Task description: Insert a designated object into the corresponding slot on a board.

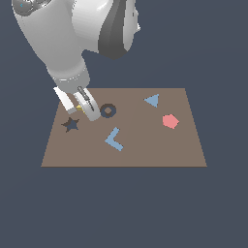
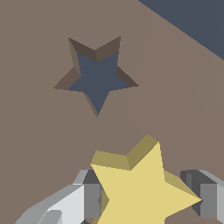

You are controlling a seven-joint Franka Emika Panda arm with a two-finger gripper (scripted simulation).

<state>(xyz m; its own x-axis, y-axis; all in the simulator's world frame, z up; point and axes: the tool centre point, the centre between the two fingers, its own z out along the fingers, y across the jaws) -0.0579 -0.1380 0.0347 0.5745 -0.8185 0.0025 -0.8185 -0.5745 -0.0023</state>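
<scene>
Yellow star [image 2: 140, 188]: clamped between the tool's [image 1: 83, 109] two fingers [image 2: 205, 194], held just beside the star slot [image 1: 71, 124], on the side toward the ring cutout [image 1: 108, 110].
Star slot: dark, unfilled, near the middle of the board's [image 1: 145, 155] left edge.
Ring cutout: just beyond the tool from the star slot.
Other shapes: blue triangle [image 1: 152, 100], pink pentagon [image 1: 170, 121], blue L-piece [image 1: 114, 139], all farther from the star slot.
</scene>
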